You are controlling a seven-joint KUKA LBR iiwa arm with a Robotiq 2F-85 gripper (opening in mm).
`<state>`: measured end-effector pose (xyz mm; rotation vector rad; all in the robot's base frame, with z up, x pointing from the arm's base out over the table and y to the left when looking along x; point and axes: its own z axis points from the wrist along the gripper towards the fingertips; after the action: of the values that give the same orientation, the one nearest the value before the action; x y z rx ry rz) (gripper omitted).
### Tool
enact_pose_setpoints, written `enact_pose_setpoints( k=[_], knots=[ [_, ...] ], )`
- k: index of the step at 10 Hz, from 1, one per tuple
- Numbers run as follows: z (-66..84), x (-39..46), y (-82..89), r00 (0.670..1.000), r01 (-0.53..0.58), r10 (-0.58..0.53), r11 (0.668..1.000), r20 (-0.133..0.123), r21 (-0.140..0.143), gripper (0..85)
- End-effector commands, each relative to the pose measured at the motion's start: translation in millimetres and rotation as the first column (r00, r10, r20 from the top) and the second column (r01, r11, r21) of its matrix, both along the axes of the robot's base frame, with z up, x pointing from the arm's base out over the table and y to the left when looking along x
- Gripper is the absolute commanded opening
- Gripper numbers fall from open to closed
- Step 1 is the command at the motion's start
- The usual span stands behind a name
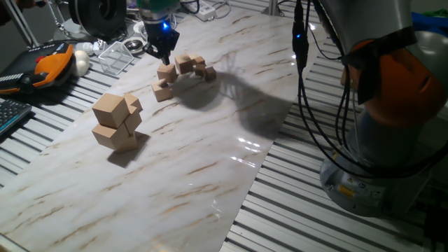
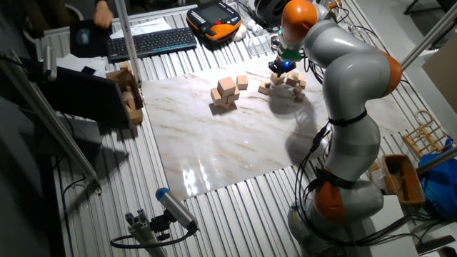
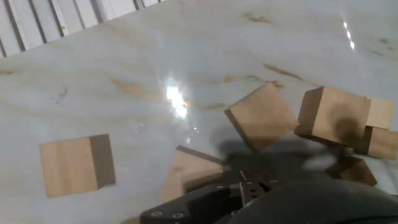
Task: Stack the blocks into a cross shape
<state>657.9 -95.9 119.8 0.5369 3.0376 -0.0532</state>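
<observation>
No legible writing in any view. One fixed view: gripper [image 1: 162, 50] low over plain tan blocks [image 1: 183, 68] clustered on the marble board [image 1: 210, 154]; larger cubes [image 1: 117, 121] stacked nearby. Other fixed view: same cluster [image 2: 285, 86]. Hand view: smooth-faced blocks [image 3: 261, 116] scattered; the jaws are shut.

Overhead light falls on the glossy marbled tabletop [image 1: 210, 154], leaving white glare streaks at 5 o'clock in one fixed view and a bright patch near 6 o'clock of the slab in the other. The arm casts a broad soft shadow [image 1: 259, 112] right of centre. A blue lamp glows on the hand [image 1: 162, 46]. In the hand view a hot glare spot [image 3: 176, 99] sits at centre, the blocks [image 3: 261, 117] look soft, and the dark hand at 6 o'clock is blurred.
</observation>
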Motion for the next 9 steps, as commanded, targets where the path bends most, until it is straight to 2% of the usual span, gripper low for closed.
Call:
enact_pose_setpoints(
  k=[1, 2, 3, 5, 7, 8, 9],
  knots=[
    [-0.7, 0.2, -1.5, 1.0, 0.017, -0.017, 1.0, -0.004, 0.016, 0.0],
    [-0.2, 0.3, -2.1, 0.994, 0.106, -0.105, 0.994, -0.008, 0.031, 0.0],
    [0.8, 0.8, -2.7, 0.979, 0.204, -0.204, 0.979, 0.0, 0.02, 0.0],
    [3.3, 2.0, -7.8, 0.93, 0.368, -0.367, 0.925, -0.024, 0.095, 0.0],
    [6.3, 4.3, -19.0, 0.876, 0.482, -0.482, 0.871, -0.019, 0.094, 0.0],
    [7.1, 4.0, -23.7, 0.864, 0.501, -0.503, 0.86, -0.012, 0.096, 0.0],
    [6.2, 3.5, -25.6, 0.857, 0.514, -0.515, 0.856, 0.002, 0.052, 0.0]
  ],
)
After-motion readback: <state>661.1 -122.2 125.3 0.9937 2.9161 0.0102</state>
